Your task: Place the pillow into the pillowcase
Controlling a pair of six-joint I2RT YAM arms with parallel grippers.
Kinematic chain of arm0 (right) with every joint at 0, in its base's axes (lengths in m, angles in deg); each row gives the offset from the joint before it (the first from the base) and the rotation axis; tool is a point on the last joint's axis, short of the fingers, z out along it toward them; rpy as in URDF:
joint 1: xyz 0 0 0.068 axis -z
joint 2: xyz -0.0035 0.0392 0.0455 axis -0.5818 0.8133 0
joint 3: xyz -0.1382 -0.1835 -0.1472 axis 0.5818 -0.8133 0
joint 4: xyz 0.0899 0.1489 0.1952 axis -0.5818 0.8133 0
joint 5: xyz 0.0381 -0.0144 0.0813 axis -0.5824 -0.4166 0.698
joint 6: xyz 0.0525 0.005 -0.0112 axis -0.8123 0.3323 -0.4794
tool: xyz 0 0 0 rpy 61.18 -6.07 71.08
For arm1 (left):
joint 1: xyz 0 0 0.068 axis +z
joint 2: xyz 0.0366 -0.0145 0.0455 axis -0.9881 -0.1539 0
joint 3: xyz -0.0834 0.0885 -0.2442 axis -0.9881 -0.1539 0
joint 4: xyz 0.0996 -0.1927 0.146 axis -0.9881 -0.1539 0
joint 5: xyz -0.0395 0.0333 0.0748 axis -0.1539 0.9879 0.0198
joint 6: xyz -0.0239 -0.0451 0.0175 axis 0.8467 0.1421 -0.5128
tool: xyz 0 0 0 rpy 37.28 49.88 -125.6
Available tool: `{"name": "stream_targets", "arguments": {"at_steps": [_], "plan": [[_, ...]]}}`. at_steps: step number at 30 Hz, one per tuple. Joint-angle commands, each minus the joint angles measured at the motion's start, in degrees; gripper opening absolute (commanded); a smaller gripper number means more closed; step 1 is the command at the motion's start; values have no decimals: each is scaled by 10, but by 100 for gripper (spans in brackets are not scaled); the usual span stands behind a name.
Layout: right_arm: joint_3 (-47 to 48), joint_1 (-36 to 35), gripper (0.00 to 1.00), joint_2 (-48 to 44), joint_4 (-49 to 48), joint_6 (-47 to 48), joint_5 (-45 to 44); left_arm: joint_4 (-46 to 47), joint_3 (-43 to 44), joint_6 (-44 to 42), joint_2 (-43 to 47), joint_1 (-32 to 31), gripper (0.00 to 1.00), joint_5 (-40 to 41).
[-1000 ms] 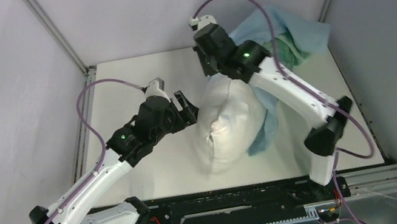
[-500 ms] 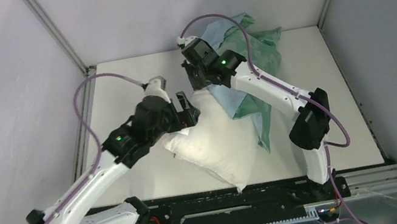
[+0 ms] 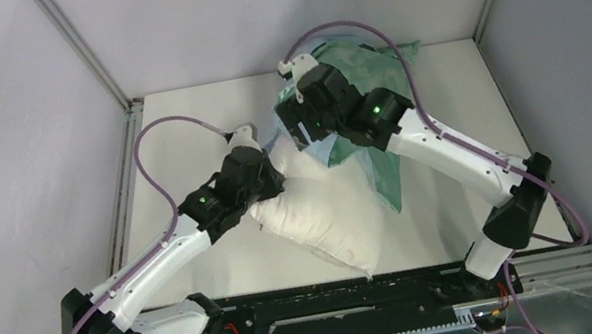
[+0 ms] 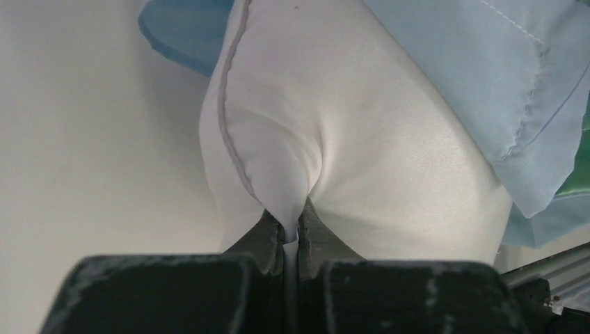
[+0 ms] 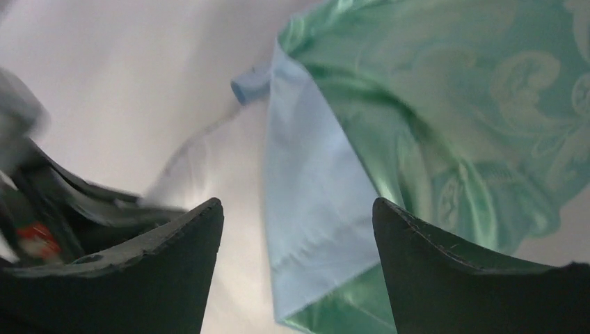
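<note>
No writing can be read at this size. A purple cable [image 3: 167, 134] loops over the left side of the white table [image 3: 178, 142]. The left gripper [image 3: 275, 187] reaches in to the left edge of the pillow [image 3: 329, 221]. Left wrist view: the left gripper [image 4: 292, 217] has its jaws pinched together on a thin fold of the pillow [image 4: 362, 139] next to its piped seam, and the fabric puckers into the grip.

The pillow lies slantwise mid-table, with one corner toward the black base rail [image 3: 343, 298]. Its far end is under the pillowcase [image 3: 381, 175]. Only the wrist view shows the stitched blue hem of the pillowcase [image 4: 501, 69] lapping over the pillow's upper right, with more blue cloth showing behind the pillow's top left.

The right gripper [image 3: 297, 123] hangs over the pillowcase's near-left edge, and its arm blocks much of the cloth in the top view. Right wrist view: the right gripper [image 5: 298, 209] has its fingers [image 5: 452, 271] spread wide with nothing between them. Below is the pillowcase [image 5: 452, 104], its blue side folded back over a shiny green inner side with a woven floral pattern. The pale surface to its left is blurred, so I can't tell pillow from table.

The rest of the pillowcase is heaped green side out at the far right of the table.
</note>
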Motion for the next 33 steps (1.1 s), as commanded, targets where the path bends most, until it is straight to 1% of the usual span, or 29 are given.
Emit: {"name": "stream_targets", "arguments": {"at_steps": [1, 5, 8, 9, 10, 12, 13, 14, 16, 17, 19, 21, 23, 25, 28, 29, 30, 31, 33], "plan": [[-107, -18, 82, -34, -44, 49, -3, 84, -31, 6, 26, 18, 0, 7], [-157, -21, 82, -31, -78, 54, -13, 119, -52, 23, 39, 31, 0, 0], [-172, -14, 78, -15, -88, 54, -28, 127, -57, 28, 46, 37, 0, -1], [-172, -13, 72, -9, -88, 51, -42, 128, -58, 29, 47, 39, 0, -3], [-168, -10, 64, -5, -83, 43, -61, 129, -60, 31, 49, 41, 0, -1], [-155, -3, 36, -4, -74, 27, -81, 132, -67, 32, 51, 44, 0, 1], [-144, -2, 25, -5, -70, 22, -89, 135, -72, 34, 53, 46, 0, 1], [-118, -3, 16, -7, -62, 17, -89, 140, -76, 36, 53, 47, 0, 1], [-58, -17, 3, -3, -33, 7, -74, 149, -83, 42, 48, 48, 0, 3], [-25, -31, 0, 2, -15, -8, -57, 158, -87, 44, 44, 51, 0, 1], [22, -66, 0, 4, 11, -36, 17, 187, -86, 51, 29, 69, 0, -12], [24, -109, 0, -10, -14, -64, 74, 239, -81, 77, 0, 112, 0, -52], [23, -140, 0, -14, -33, -91, 111, 288, -69, 111, -36, 154, 0, -100], [11, -145, 0, -14, -50, -113, 136, 308, -48, 135, -73, 180, 0, -127], [-13, -120, 0, -10, -69, -120, 164, 325, -18, 154, -126, 192, 0, -144], [-19, -110, 3, -9, -74, -114, 162, 329, -10, 153, -139, 193, 0, -144], [-21, -100, 13, -8, -69, -108, 157, 331, -3, 151, -150, 195, 0, -144], [-18, -86, 27, -7, -56, -102, 151, 328, 5, 148, -161, 201, 0, -151], [-27, -72, 60, -30, -39, -86, 107, 316, 24, 136, -182, 213, 0, -167]]}}
